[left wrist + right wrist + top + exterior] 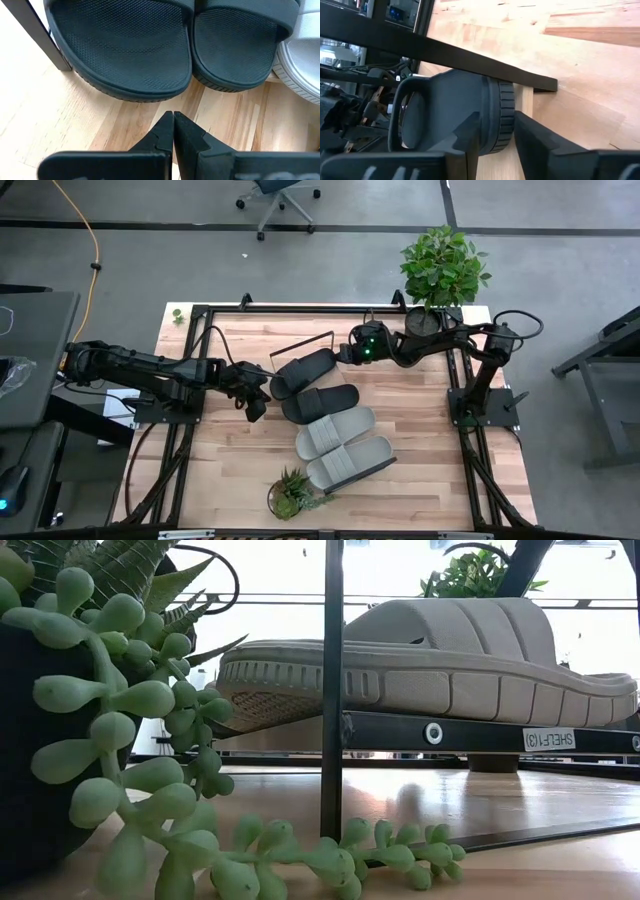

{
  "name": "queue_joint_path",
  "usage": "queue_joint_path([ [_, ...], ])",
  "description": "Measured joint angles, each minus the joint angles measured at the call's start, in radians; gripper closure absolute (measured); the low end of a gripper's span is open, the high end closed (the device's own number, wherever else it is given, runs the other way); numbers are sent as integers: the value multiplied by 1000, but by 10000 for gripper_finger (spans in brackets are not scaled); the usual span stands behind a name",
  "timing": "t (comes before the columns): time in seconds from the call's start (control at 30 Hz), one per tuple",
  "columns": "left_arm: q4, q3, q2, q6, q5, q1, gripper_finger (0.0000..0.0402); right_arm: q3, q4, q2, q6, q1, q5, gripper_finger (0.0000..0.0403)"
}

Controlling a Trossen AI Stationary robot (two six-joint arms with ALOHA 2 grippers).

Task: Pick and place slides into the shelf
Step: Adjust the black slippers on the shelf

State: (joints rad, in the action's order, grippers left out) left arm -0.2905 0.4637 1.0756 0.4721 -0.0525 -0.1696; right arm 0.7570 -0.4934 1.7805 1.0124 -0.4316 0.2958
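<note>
Four slides lie in a row on the shelf [300, 345]: two black slides [310, 383] at the far end, two grey slides [342, 445] nearer. The right gripper [345, 356] has its fingers astride the edge of the farthest black slide [465, 117] — closing on its sole, beside the shelf's black rod. The left gripper [173, 131], fingers pressed together, hovers over bare tabletop [230, 460] just short of the black toes — open wood lies beyond

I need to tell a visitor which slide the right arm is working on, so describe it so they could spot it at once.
Start at the potted leafy plant at the table's far edge and follow the right gripper to its tip. Its fingers straddle the end of a black rubber slide, the farthest in the row of four. Its black twin lies beside it, untouched.
</note>
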Motion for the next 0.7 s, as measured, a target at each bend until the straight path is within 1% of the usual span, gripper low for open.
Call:
queue_joint_path([
  [0.4,0,0,0,0,0,0,401,-1,35,-3,18,20,-15,313],
  [0.53,0,0,0,1,0,0,401,-1,60,-24,17,43,-65,313],
  [0.63,0,0,0,4,0,0,401,-1,118,-65,-3,57,-117,313],
  [0.7,0,0,0,4,0,0,401,-1,159,-94,-16,60,-131,313],
])
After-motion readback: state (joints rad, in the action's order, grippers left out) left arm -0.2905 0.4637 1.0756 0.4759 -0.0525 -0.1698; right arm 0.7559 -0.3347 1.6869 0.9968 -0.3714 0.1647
